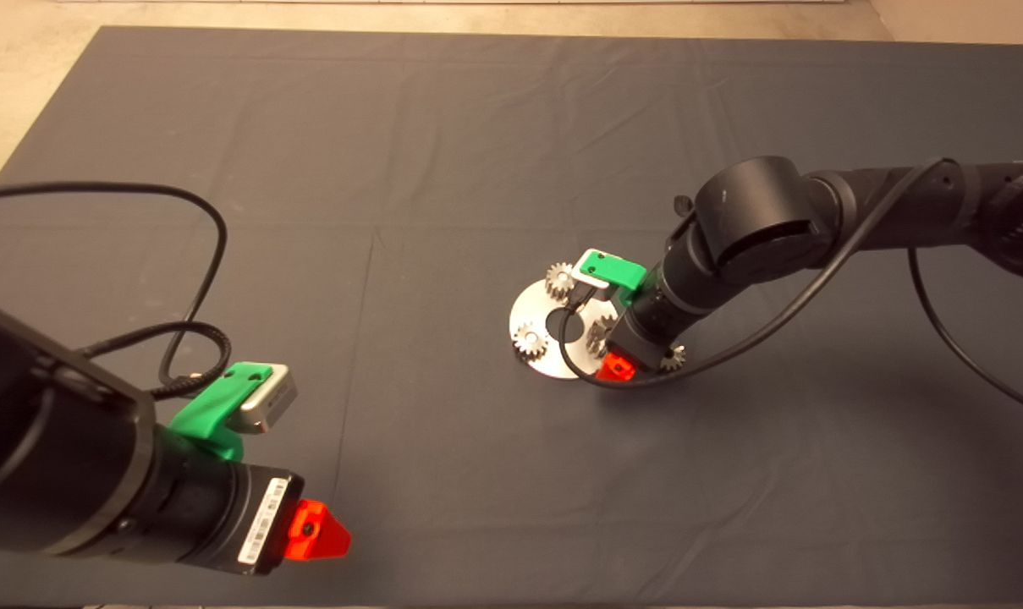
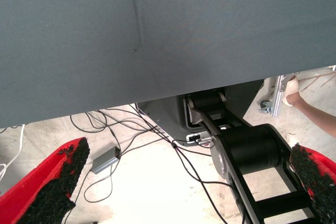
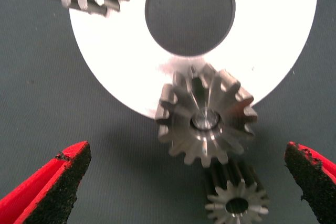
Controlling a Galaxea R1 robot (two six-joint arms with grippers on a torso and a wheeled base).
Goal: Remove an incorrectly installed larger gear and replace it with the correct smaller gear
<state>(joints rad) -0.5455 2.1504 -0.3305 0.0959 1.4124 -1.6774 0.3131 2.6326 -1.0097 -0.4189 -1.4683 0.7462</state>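
The larger gear (image 3: pixel 205 121) sits on a peg at the rim of the round metal plate (image 3: pixel 115 72), overhanging its edge; in the head view this larger gear (image 1: pixel 600 332) is half hidden by the right wrist. The smaller gear (image 3: pixel 236 199) lies on the mat right beside it, off the plate, and shows past the wrist as the smaller gear (image 1: pixel 672 358). My right gripper (image 3: pixel 186 153) hangs open just above both gears, one finger on each side, holding nothing. My left gripper (image 1: pixel 312 531) is parked at the lower left, open and empty.
Two small silver gears (image 1: pixel 559 277) (image 1: pixel 530 341) stand on the plate (image 1: pixel 532 309) around its centre hole. The left wrist view shows the mat's edge, floor cables, a robot base and a person's leg (image 2: pixel 315 109). A cable loops over the plate.
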